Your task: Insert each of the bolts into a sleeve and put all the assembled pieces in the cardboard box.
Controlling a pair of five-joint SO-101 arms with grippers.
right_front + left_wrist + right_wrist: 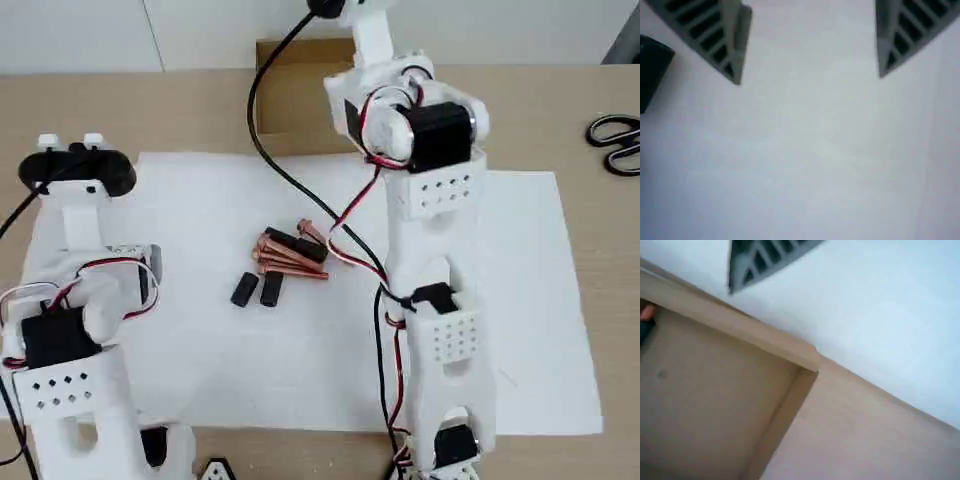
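From the high view, we see the bolts (290,257) heaped mid-sheet with two sleeves (258,289) just beside them. The right arm (425,135) is stretched over the cardboard box (290,100), so we judge a drop-off is in hand. In the left wrist view the left gripper (809,78) hangs released over the white sheet (810,165), and we would centre it on a sleeve before closing. In the right wrist view we cannot tell whether the right gripper (767,259) is clenched or released; a copper-tipped piece (646,317) seems to lie inside the box by its wall, so we would rise straight up, clear of that wall.
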